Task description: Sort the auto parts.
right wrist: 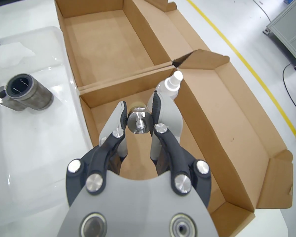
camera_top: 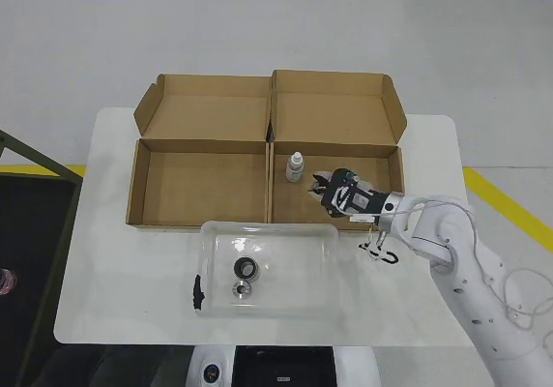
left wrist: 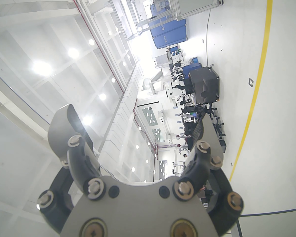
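My right end effector [right wrist: 139, 104] is clenched on a shiny round metal fitting [right wrist: 137, 122] with a brass-coloured end, above the right cardboard box [right wrist: 237, 129] beside a white plastic bottle [right wrist: 171, 85], while my left end effector [left wrist: 135, 114] is released.

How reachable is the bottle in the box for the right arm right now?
Probably not for grasping: the right gripper hangs close to the bottle with nothing between, but its jaws are shut on a metal part.
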